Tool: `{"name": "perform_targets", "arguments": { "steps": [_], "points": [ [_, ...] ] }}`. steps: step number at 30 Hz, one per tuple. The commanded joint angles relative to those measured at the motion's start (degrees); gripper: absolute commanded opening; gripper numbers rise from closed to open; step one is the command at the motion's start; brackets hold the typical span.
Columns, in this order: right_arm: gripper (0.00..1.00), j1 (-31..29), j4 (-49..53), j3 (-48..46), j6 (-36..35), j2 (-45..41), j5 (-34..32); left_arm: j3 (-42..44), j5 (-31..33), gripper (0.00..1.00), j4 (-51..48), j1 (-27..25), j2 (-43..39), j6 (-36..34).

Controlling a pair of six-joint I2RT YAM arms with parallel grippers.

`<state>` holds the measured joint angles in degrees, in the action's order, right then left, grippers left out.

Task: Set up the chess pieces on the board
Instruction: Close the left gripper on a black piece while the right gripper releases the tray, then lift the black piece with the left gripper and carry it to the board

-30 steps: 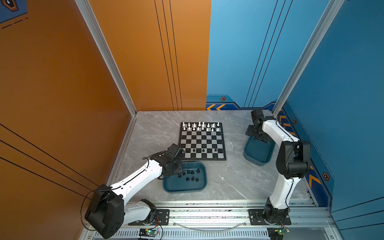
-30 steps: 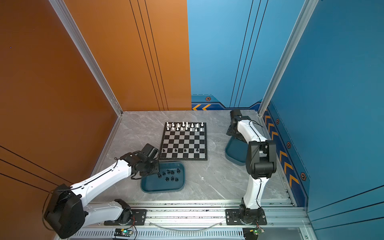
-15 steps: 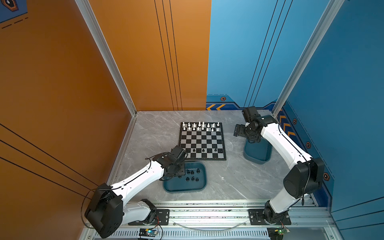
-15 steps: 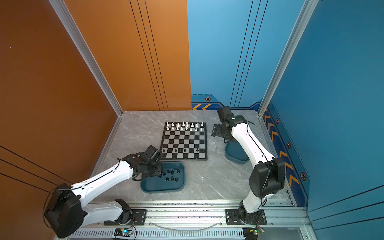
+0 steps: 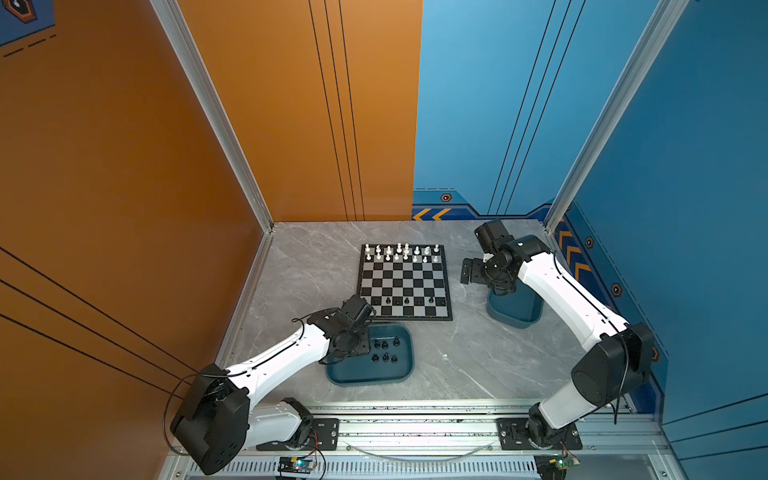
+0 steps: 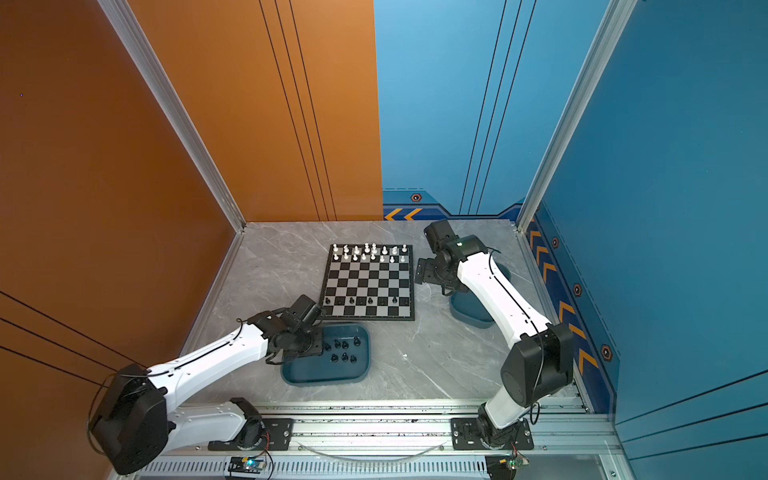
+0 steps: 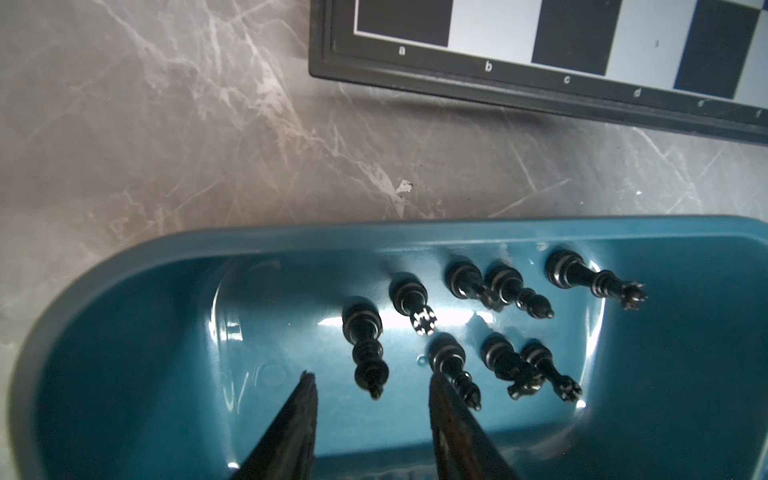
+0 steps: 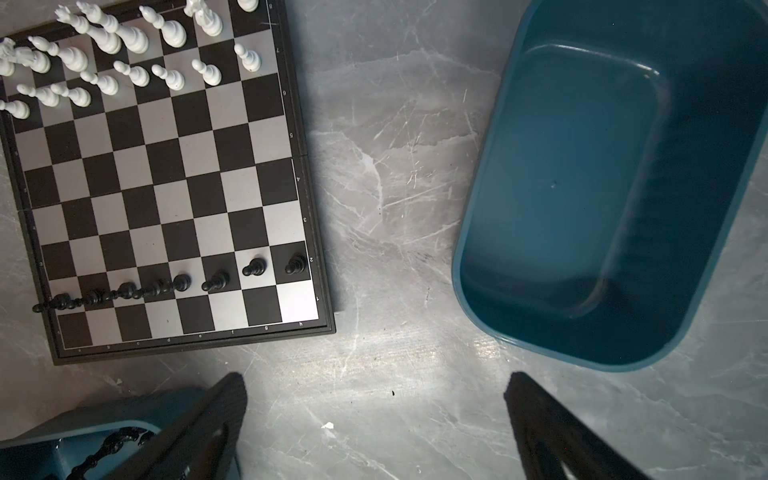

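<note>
Chessmen of glossy black plastic (image 7: 505, 282) stand in the teal rounded plastic tray (image 7: 124, 286) under my left gripper (image 7: 372, 377), whose jaws are partly apart and clamp nothing. Black pawns (image 8: 216, 282) and white chessmen (image 8: 135, 39) line opposite ends of the black-and-silver chequered board (image 5: 405, 282). My right gripper (image 8: 376, 375) hangs with its jaws wide apart over the grey marbled tabletop (image 8: 395, 208), beside another teal tray (image 8: 582, 187).

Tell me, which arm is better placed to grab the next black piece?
Left. The left gripper hangs open over the near tray, close to its black pieces. The right gripper is open over the table, beside the other tray, which shows no pieces.
</note>
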<state>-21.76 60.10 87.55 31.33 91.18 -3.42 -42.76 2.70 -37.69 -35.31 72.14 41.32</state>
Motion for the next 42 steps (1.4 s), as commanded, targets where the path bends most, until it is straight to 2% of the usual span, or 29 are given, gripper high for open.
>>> {"name": "perform_targets", "arguments": {
  "steps": [1, 11, 33, 42],
  "points": [
    [1.00, -0.05, 2.46, -0.60, -0.13, -1.35, -1.11, 0.40, -0.15, 0.45, 0.70, -0.34, 1.53, -1.74],
    [1.00, 0.27, 3.01, -1.16, -0.70, -2.01, -1.43, -0.30, -0.06, 0.36, 1.83, -0.32, 4.48, -2.64],
    [1.00, 1.91, 3.46, -0.10, -2.14, -1.25, -1.06, -1.76, -0.68, 0.08, 1.76, -0.15, 6.19, -3.00],
    [1.00, 2.45, 3.54, 1.03, -2.72, -0.48, -0.56, -3.74, 0.29, 0.03, -2.23, -0.20, 4.47, -3.00]
  ]
}}
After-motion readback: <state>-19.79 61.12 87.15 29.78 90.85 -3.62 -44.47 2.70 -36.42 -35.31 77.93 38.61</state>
